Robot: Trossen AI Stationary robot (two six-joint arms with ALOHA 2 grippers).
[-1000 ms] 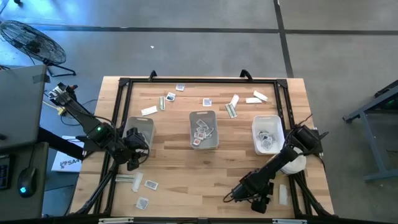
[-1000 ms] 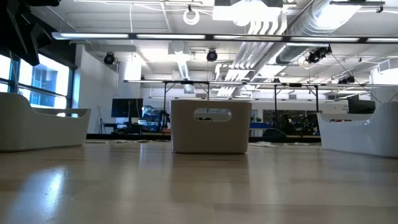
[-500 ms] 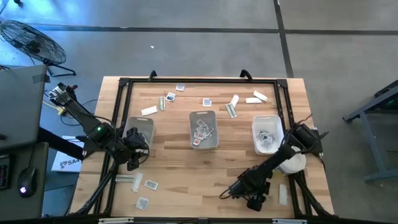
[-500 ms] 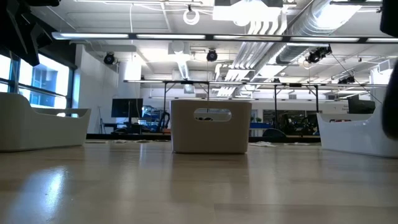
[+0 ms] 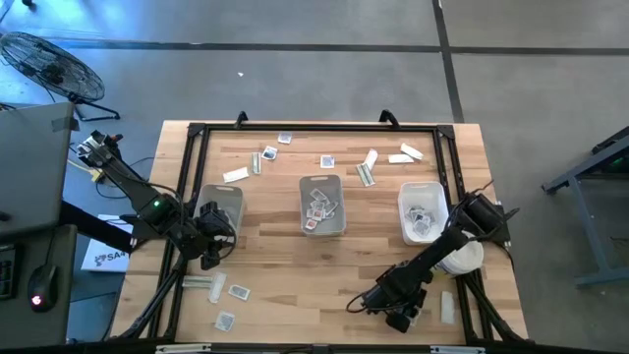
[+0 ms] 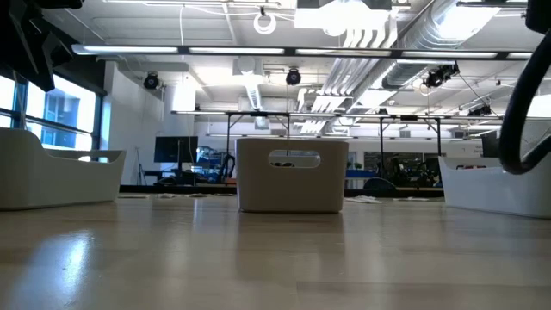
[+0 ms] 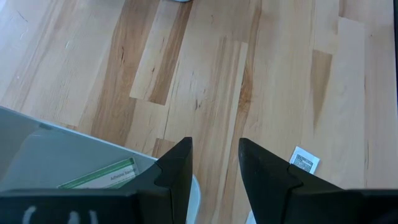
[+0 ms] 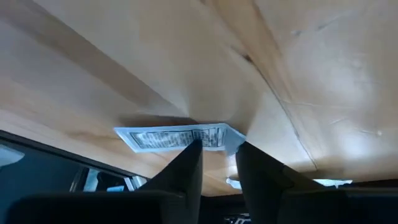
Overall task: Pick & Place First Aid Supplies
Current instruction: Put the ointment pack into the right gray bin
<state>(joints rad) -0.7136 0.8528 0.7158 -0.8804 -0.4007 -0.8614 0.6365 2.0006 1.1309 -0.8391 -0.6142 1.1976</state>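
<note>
First aid packets lie scattered on the wooden table (image 5: 275, 265): some along the far side (image 5: 327, 160), some at the near left (image 5: 239, 291). My right gripper (image 8: 217, 149) is low over the near middle (image 5: 356, 305), open, its fingertips on either side of the end of a flat white packet with dark print (image 8: 168, 137). That packet lies flat on the wood. My left gripper (image 7: 214, 146) hangs open and empty over the near rim of the left grey tray (image 5: 221, 208), which holds a green-white strip (image 7: 99, 175). My right gripper comes at the printed white packet slanting down, one fingertip (image 8: 191, 152) over the packet's near edge (image 8: 208, 138). I cannot tell whether the fingers touch it. The packet lies flat on the table.
A middle grey tray (image 5: 321, 205) and a right white tray (image 5: 423, 211) hold packets. A round white tub (image 5: 462, 258) stands beside the right arm, with a white wrapper (image 5: 447, 307) near it. A black frame (image 5: 314, 128) edges the table. A sachet (image 7: 303, 162) lies beyond the left gripper.
My right gripper has edged slightly toward the table's left and rolled a little, staying low over the wood. In the low view a dark part of that arm has come in at the right edge. The packets and trays have stayed put.
</note>
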